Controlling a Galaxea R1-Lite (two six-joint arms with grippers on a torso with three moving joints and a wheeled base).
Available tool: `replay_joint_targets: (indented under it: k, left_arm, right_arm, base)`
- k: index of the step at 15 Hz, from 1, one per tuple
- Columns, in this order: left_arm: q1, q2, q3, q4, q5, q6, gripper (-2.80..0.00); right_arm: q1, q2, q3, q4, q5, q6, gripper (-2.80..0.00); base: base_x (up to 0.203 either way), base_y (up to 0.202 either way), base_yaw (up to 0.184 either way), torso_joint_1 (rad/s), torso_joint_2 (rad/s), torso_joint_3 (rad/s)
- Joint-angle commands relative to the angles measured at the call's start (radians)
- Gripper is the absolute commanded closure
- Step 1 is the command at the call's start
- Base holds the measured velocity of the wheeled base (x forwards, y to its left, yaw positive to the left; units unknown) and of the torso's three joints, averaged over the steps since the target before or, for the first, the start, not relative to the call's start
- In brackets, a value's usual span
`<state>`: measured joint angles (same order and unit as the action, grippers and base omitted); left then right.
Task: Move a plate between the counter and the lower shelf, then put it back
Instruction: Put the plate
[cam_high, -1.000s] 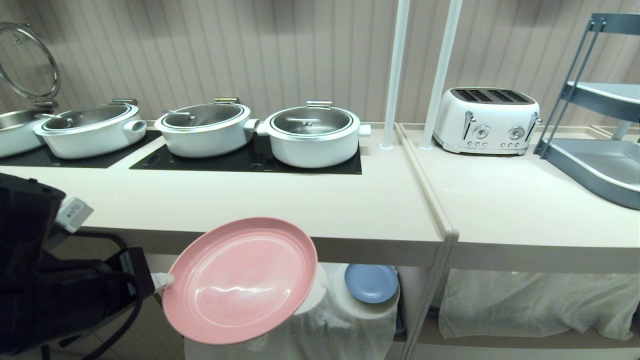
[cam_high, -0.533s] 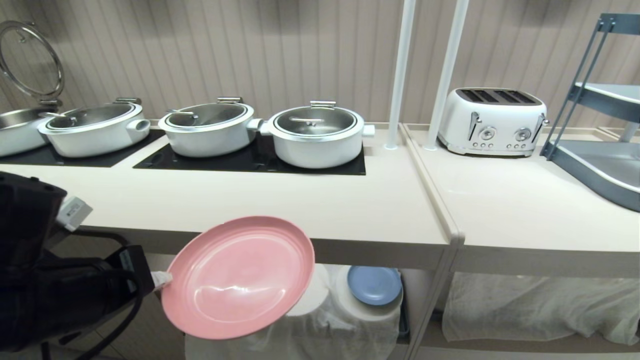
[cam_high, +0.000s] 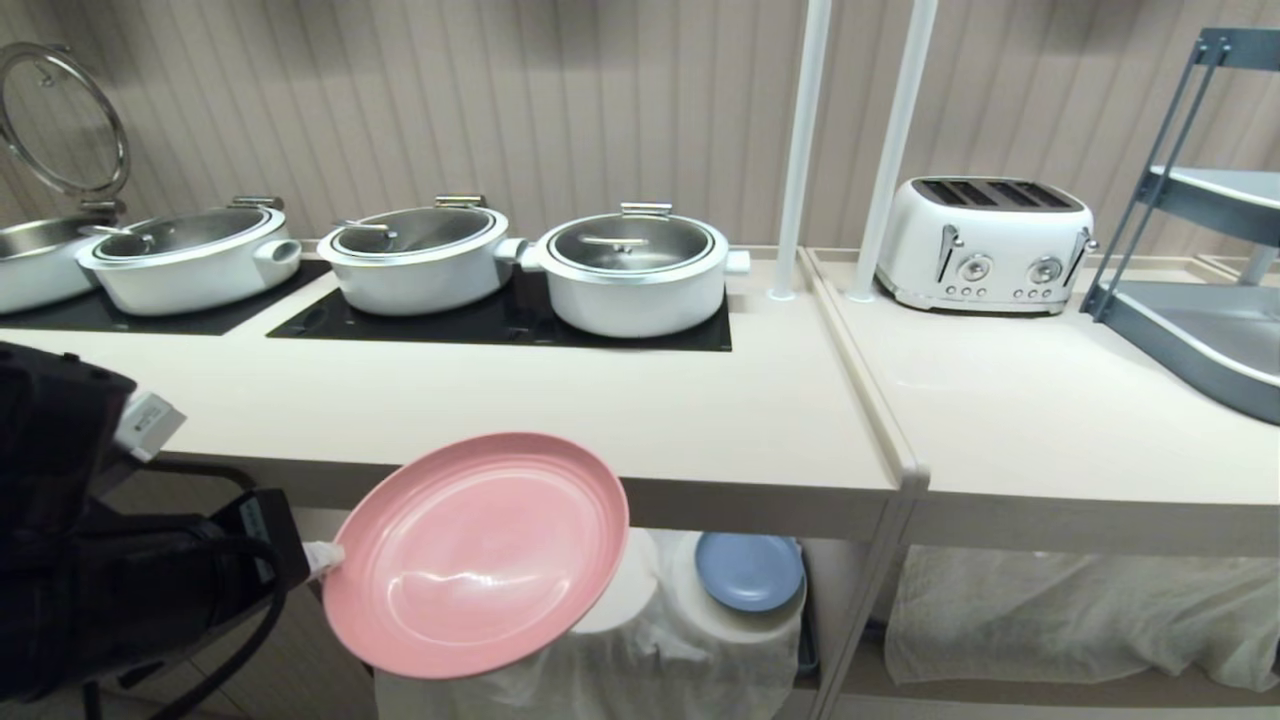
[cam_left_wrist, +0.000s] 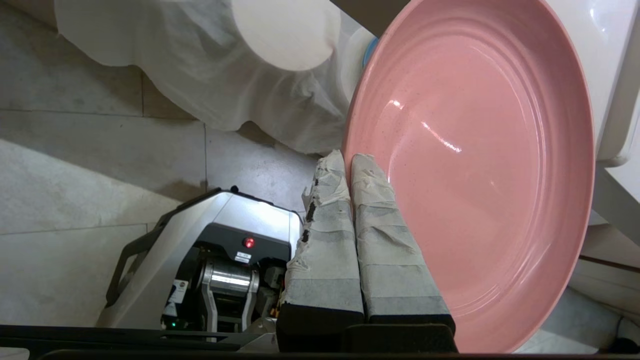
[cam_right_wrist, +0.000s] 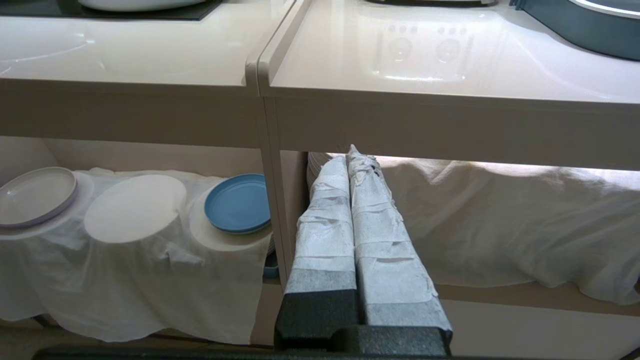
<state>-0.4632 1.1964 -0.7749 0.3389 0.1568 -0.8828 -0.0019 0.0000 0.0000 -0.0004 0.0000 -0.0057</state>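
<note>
plate (cam_high: 476, 555) held in mid-air by left gripper (cam_left_wrist: 348, 159), taped fingers (cam_left_wrist: 380, 200) pinched tight on near rim, dish reaching out beyond fingertips, tilted face-up. edge grip likely chosen so flat underside stays free for setting down. counter (cam_high: 620, 420) lies just past plate's far edge, above; lower shelf (cam_right_wrist: 150, 280) with white cloth (cam_right_wrist: 125, 260) beneath and beyond, middle mound bare, blue plate (cam_high: 749, 570) on far one. right gripper (cam_right_wrist: 350, 155) parked away from work, fingers pressed together, nothing held, facing post between alcoves.
</note>
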Motion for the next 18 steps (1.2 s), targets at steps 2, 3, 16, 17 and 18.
replay_joint_targets:
  k: [2,3,16,17,18]
  left_arm:
    - [0.000,0.000,-0.010,0.002,-0.002,-0.005,0.00]
    - [0.000,0.000,-0.011,0.002,-0.002,-0.005,0.00]
    - [0.000,0.000,-0.012,0.003,-0.003,-0.004,0.00]
    - [0.000,0.000,-0.014,0.003,-0.003,-0.004,0.00]
    - [0.000,0.000,-0.014,0.003,-0.003,-0.004,0.00]
  right_arm:
    - [0.000,0.000,0.000,0.000,0.000,0.000,0.00]
    - [0.000,0.000,0.000,0.000,0.000,0.000,0.00]
    - [0.000,0.000,0.000,0.000,0.000,0.000,0.00]
    - [0.000,0.000,0.000,0.000,0.000,0.000,0.00]
    - [0.000,0.000,0.000,0.000,0.000,0.000,0.00]
  base:
    - [0.000,0.000,0.000,0.000,0.00,0.000]
    - [0.000,0.000,0.000,0.000,0.00,0.000]
    - [0.000,0.000,0.000,0.000,0.00,0.000]
    - [0.000,0.000,0.000,0.000,0.00,0.000]
    - [0.000,0.000,0.000,0.000,0.00,0.000]
